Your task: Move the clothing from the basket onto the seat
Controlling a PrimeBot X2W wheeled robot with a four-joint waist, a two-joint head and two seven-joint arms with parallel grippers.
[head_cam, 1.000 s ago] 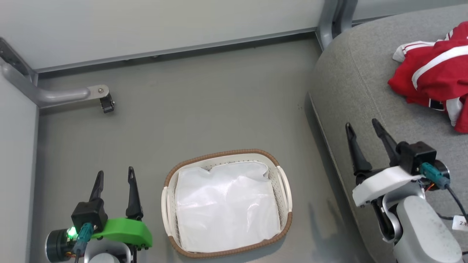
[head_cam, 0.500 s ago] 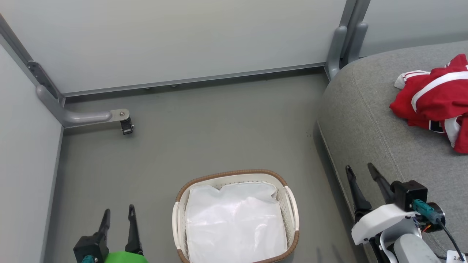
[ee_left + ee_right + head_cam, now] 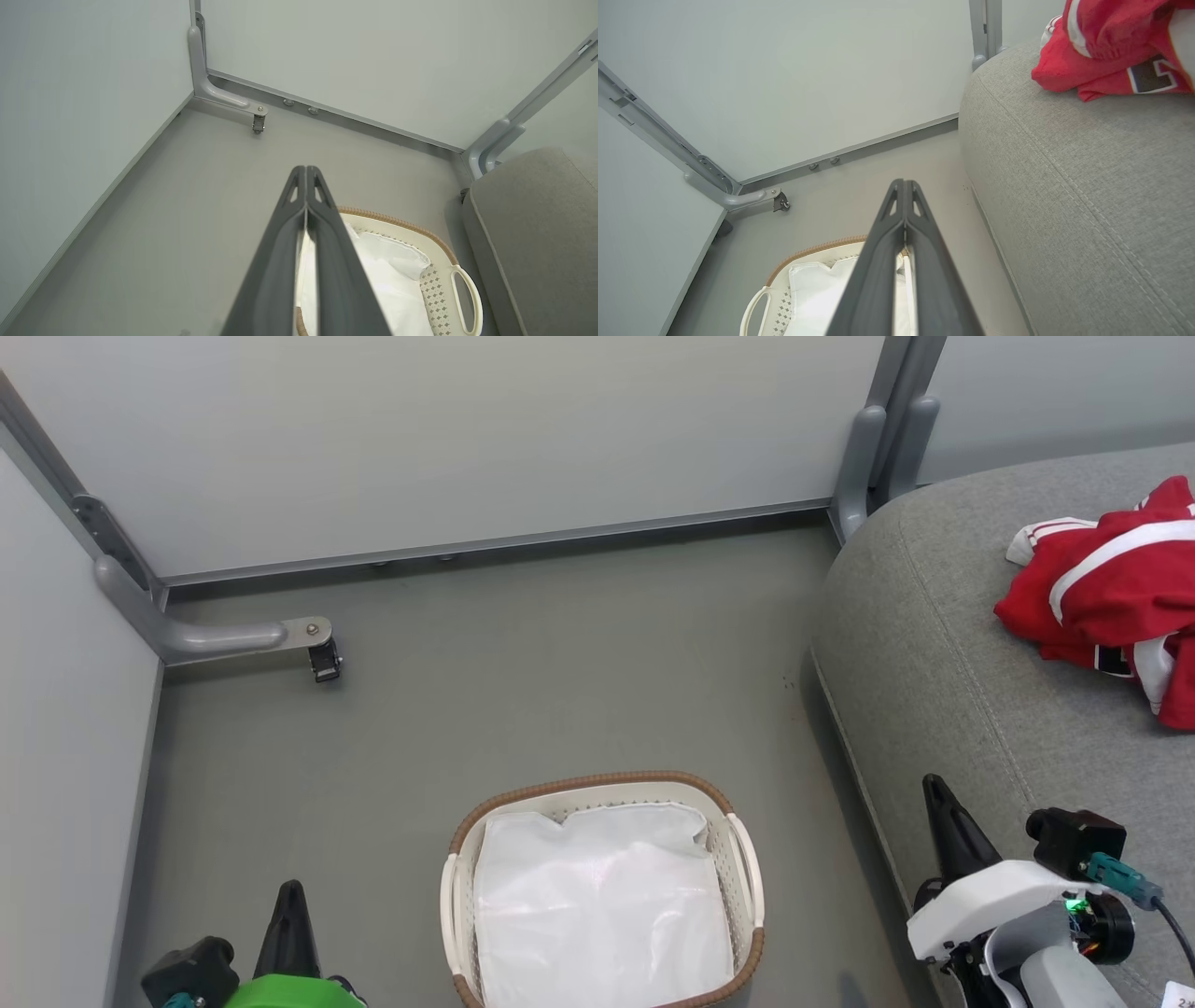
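Left side first: left gripper (image 3: 290,896) high over the floor (image 3: 523,663), just off the basket's left side, tip aimed up toward the back wall (image 3: 467,448). Fingers pressed flat together along their length, pinching nothing. Arm tucked in close, no reach on.

Across to the basket (image 3: 597,778), down on the floor between the two arms, beside the seat's rounded edge with a strip of floor between them. Nothing red inside, just the white liner sheet (image 3: 602,896) crumpled across the bottom. Looks emptied out.

On to the right gripper (image 3: 936,793), raised over the rounded near edge of the seat (image 3: 952,663), tip aimed up and a touch left. Fingers shut tight against each other here too, empty, well apart from the fabric pile.

And far right: the clothing (image 3: 1111,588), a red heap with white stripes, lying on top of the seat toward its right edge, partly cut off by the frame. Dark number patch (image 3: 1148,77) peeking out in the right wrist view.

Judging by all that: transfer step apparently done, both arms in what reads as a rest pose. Next move, probably little more than a look under the liner for any leftover garment. Failing that, nothing left to lift.
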